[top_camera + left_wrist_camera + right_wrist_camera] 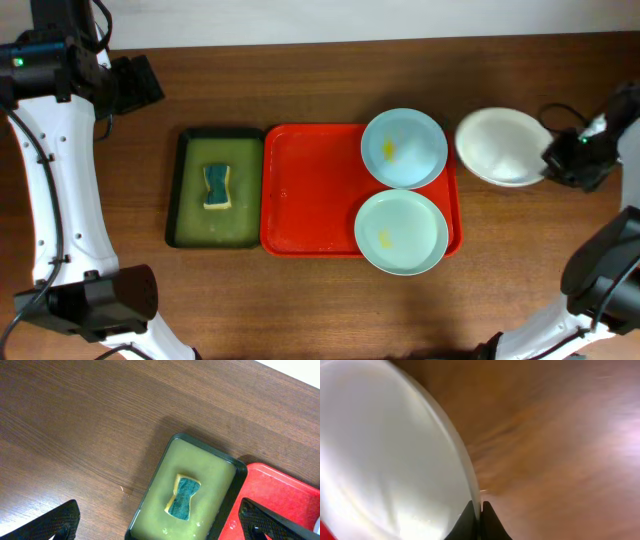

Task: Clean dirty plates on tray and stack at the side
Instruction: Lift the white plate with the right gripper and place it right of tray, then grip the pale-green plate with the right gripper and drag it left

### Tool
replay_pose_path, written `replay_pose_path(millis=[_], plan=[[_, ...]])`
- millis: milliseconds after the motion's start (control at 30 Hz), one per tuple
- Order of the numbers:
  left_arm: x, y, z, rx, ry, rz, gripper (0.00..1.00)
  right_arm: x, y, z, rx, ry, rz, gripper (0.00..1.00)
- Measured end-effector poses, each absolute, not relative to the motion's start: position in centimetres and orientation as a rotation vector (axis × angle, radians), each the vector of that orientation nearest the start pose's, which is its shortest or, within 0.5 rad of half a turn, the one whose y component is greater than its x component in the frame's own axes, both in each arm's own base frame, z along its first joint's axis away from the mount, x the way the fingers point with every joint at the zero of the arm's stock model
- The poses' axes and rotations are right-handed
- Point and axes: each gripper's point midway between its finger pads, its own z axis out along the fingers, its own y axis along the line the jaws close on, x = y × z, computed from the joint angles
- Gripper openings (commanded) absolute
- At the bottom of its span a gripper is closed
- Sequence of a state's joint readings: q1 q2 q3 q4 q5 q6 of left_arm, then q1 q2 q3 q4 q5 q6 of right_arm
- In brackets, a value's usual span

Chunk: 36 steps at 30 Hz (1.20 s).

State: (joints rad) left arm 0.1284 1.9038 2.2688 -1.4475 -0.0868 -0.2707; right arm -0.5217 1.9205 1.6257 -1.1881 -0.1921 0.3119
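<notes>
The red tray [310, 190] lies mid-table. The pale blue plate [404, 148] sits on its far right corner and the pale green plate [401, 232] on its near right corner, each with a yellow smear. The white plate [503, 146] is off the tray to the right; it fills the left of the right wrist view [385, 455]. My right gripper [552, 160] is shut on its right rim [480, 510]. My left gripper [160, 520] is open and empty, high above the table's far left, left of the dark green tray.
A dark green tray [215, 188] holds a teal and yellow sponge [217, 187]; it lies just left of the red tray and shows in the left wrist view [200, 485]. Bare wooden table [520, 260] surrounds both.
</notes>
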Motion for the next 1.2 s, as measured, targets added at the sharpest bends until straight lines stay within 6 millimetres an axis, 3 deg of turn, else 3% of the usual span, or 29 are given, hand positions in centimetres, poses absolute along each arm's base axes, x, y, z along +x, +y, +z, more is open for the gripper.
replay_pose_path(millis=[167, 233, 367, 433, 500, 567, 700, 767, 800, 833, 867, 933, 1033, 1067, 1100, 1200], plan=[[42.3, 7.0, 29.0, -0.553, 2.59, 0.068, 0.99, 33.6, -19.2, 10.3, 1.211, 2.788, -0.024, 0.04], [42.3, 7.0, 29.0, -0.553, 2.589, 0.068, 0.99, 33.8, -19.6, 10.1, 1.207, 2.776, -0.05, 0.04], [42.3, 7.0, 29.0, -0.553, 2.59, 0.068, 0.99, 33.0, -18.8, 6.1, 1.213, 2.8, -0.024, 0.04], [42.3, 7.0, 29.0, -0.553, 2.59, 0.068, 0.99, 33.7, -18.4, 6.1, 1.194, 2.787, 0.009, 0.05], [42.3, 7.0, 29.0, -0.553, 2.59, 0.068, 0.99, 34.6, -17.7, 6.2, 1.152, 2.784, 0.023, 0.17], [42.3, 7.0, 29.0, -0.553, 2.59, 0.068, 1.0, 35.4, -17.0, 6.2, 1.106, 2.784, 0.03, 0.37], [42.3, 7.0, 29.0, -0.553, 2.59, 0.068, 0.99, 35.1, -15.7, 6.2, 1.069, 2.832, 0.072, 0.4], [42.3, 7.0, 29.0, -0.553, 2.591, 0.067, 0.99, 33.7, -14.2, 8.0, 1.057, 2.924, 0.124, 0.41], [42.3, 7.0, 29.0, -0.553, 2.592, 0.068, 0.99, 32.9, -13.1, 10.0, 1.019, 2.981, 0.137, 0.43], [42.3, 7.0, 29.0, -0.553, 2.59, 0.068, 0.99, 31.3, -10.9, 12.6, 0.957, 3.068, 0.154, 0.44], [42.3, 7.0, 29.0, -0.553, 2.59, 0.068, 0.99, 29.9, -9.1, 13.8, 0.897, 3.139, 0.166, 0.45], [42.3, 7.0, 29.0, -0.553, 2.59, 0.067, 0.99, 29.2, -6.0, 14.2, 0.712, 3.238, 0.173, 0.47], [42.3, 7.0, 29.0, -0.553, 2.591, 0.068, 0.99, 29.0, -1.7, 11.5, 0.461, 3.323, 0.154, 0.48], [42.3, 7.0, 29.0, -0.553, 2.59, 0.067, 0.99, 28.4, 0.4, 9.2, 0.343, 3.362, 0.141, 0.47], [42.3, 7.0, 29.0, -0.553, 2.589, 0.068, 0.99, 28.7, 0.9, 8.2, 0.31, 3.34, 0.139, 0.45], [42.3, 7.0, 29.0, -0.554, 2.591, 0.068, 0.99, 27.9, 3.7, 3.1, 0.134, 3.325, 0.126, 0.3]])
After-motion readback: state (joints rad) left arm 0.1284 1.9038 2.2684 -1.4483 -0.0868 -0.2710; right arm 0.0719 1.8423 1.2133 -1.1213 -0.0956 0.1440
